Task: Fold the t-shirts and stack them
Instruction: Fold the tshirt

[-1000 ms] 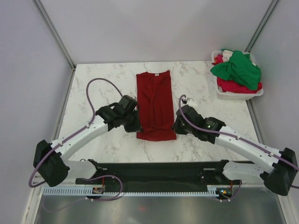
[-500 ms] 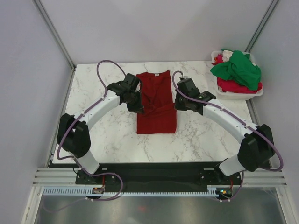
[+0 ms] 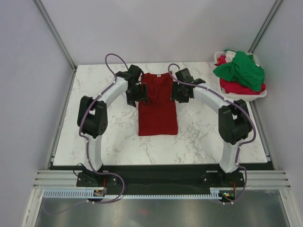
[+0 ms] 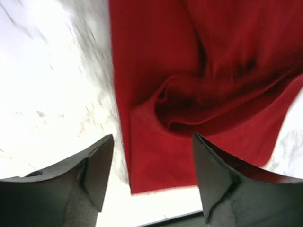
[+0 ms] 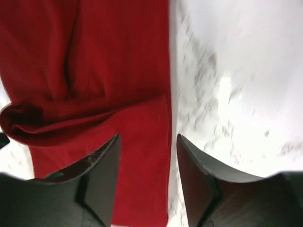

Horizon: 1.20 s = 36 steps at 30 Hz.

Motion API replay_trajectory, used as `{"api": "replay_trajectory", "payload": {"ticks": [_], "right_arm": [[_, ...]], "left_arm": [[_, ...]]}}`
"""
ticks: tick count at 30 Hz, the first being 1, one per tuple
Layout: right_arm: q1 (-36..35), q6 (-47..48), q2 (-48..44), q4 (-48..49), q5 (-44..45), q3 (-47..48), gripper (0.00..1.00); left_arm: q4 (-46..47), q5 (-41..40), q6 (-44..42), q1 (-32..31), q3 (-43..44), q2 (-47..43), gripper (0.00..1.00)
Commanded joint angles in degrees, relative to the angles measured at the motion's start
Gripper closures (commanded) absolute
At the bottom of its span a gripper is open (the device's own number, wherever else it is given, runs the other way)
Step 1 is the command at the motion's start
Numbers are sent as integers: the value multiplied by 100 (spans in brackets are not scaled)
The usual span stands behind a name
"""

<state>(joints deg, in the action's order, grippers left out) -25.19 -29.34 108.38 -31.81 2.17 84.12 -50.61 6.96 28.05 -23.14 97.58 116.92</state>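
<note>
I saw a white marble-patterned table closed in by pale grey walls. A white plastic basket sat at the table's far right corner, and a slotted grey cable duct ran just beyond the table's near edge.

Free room and obstacles: bare marble tabletop lies open left, right and near of the dark red t-shirt; left gripper and right gripper flank its far half, their arms arching over both side lanes; heaped white basket blocks the far-right corner; enclosure walls bound three sides.
</note>
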Motion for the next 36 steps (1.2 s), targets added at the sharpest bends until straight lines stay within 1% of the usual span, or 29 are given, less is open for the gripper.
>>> {"api": "replay_trajectory", "payload": {"ticks": [1,2,3,4,5,7,8,9,10,11,12,13,14,15,16,17,18,19,22,23,24,26,30,31,34,35,36], "right_arm": [[400,341,472,-184,-94,1166,35],[453,411,691,-333,-77,1438,30],[506,464,772,-639,-33,1919,29],[532,569,799,-746,19,2081,28],[533,614,712,-800,46,2143,27],[541,666,484,-791,38,1943,26],[533,649,204,-765,-15,1777,26],[533,632,36,-634,-198,1244,25],[533,597,-366,-537,-444,899,25],[541,466,-587,-371,-629,496,23],[541,404,-807,-30,-822,-326,22],[541,325,-1201,156,-1276,-735,21],[541,193,-1370,341,-1472,-1104,21],[533,114,-1520,638,-1648,-1760,21],[541,61,-1739,789,-2085,-2054,21],[533,-35,-1837,930,-2264,-2309,21],[541,-89,-1899,1201,-2457,-2738,21],[541,-133,-1986,1343,-2685,-2925,21],[541,-203,-1988,1739,-2871,-3401,21],[541,-195,-1961,1775,-2880,-3463,21],[533,-203,-1926,1827,-2881,-3550,22],[541,-221,-1838,1906,-2907,-3621,23],[533,-379,-1689,2345,-3073,-3946,27],[533,-431,-1601,2425,-3091,-4008,31],[541,-476,-1548,2653,-3188,-4210,39],[541,-493,-1574,2697,-3188,-4254,44],[533,-511,-1609,2724,-3188,-4289,44]], "left_arm": [[-782,-580,-581,134,1339,584,22],[-923,-678,-608,134,1838,690,21],[-1011,-800,-617,151,1974,665,21],[-1021,-802,-608,169,2010,595,21],[-1030,-845,-582,169,1950,508,21],[-1012,-837,-477,160,1722,130,21],[-960,-880,-459,125,1372,-28,22],[-916,-907,-450,108,1134,-308,22],[-820,-898,-424,47,514,-511,22],[-567,-785,-389,20,160,-695,22],[-364,-723,-371,-6,-218,-871,23],[-179,-418,-275,-7,-961,-1273,23],[266,90,-231,-7,-1326,-1443,23],[480,356,-195,-7,-1660,-1627,25],[691,602,-125,-7,-1985,-1899,25],[1006,1118,-107,-15,-2632,-2049,25],[1592,1332,-98,-16,-2943,-2173,25],[1911,1473,-11,-16,-3477,-2383,24],[2642,1747,235,-16,-4026,-2516,23],[2774,1747,297,-16,-4289,-2577,23],[3002,1747,410,-16,-4404,-2604,22],[3118,1669,481,-16,-4615,-2639,21],[3233,1546,552,-16,-4739,-2648,21],[3259,1519,569,-16,-4783,-2657,21],[3312,1422,587,-16,-4880,-2649,22],[3329,1370,596,-16,-4915,-2648,23],[3330,1343,622,-16,-4941,-2657,24]]}}
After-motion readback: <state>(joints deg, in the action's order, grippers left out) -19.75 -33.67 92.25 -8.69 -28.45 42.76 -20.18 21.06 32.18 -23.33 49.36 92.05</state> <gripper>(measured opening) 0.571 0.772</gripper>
